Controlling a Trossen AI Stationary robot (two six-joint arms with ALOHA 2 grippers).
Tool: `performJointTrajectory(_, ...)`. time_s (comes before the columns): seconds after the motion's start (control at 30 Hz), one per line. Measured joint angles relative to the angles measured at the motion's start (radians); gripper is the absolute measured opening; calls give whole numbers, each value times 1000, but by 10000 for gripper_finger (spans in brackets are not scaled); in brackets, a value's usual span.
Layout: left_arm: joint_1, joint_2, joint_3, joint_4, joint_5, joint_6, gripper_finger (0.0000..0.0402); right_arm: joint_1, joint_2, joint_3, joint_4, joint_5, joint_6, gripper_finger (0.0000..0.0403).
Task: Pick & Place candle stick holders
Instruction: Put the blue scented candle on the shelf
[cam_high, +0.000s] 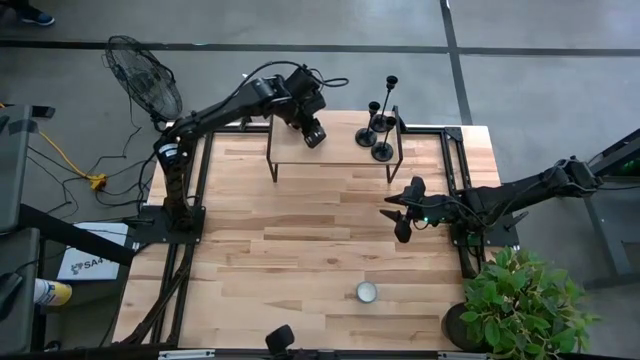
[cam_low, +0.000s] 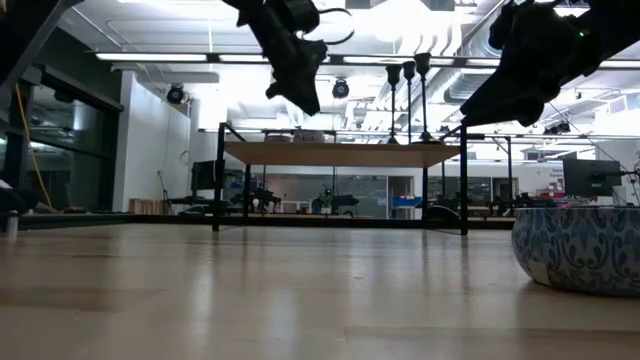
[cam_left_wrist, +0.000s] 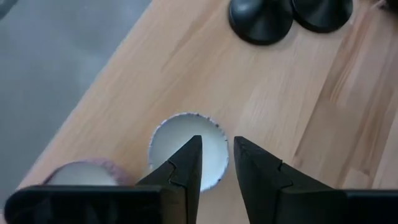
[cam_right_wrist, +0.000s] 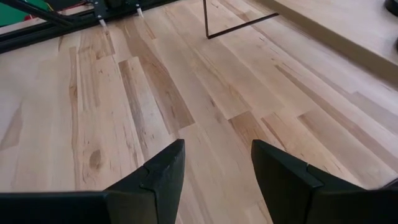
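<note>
I see three black candle stick holders standing upright on the right end of a small raised wooden shelf at the far side of the table. Each has a round domed base, a thin stem and a small cup on top, and they differ in height. They stand close together in a cluster; from above I cannot tell whether the bases touch. In my left wrist camera two of the domed bases show side by side on the shelf's wood.

My left gripper hangs over the shelf's middle, well apart from the holders, fingers slightly parted and holding nothing. Below its fingertips sit two small white cups.

My right gripper hovers over bare table to the right of centre, fingers spread, empty.

One patterned bowl sits near the table's front edge.
</note>
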Motion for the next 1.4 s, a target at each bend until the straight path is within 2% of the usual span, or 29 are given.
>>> performJointTrajectory(0.3,-5,-70,31,-162,-49,21,90,0,0,0,-29,-18,8,181)
performJointTrajectory(0.5,-63,-193,-52,-164,-123,-2,90,0,0,0,-46,-16,8,181)
performJointTrajectory(0.63,-130,-296,-172,-107,-198,-38,90,0,0,0,-46,-16,8,181)
performJointTrajectory(1.0,-296,-590,-595,97,-314,-200,90,0,0,0,-49,-45,22,181)
performJointTrajectory(1.23,-399,-759,-846,228,-367,-311,90,3,0,0,-50,-185,22,181)
performJointTrajectory(1.4,-473,-857,-1013,336,-391,-367,90,49,0,0,-48,-190,23,181)
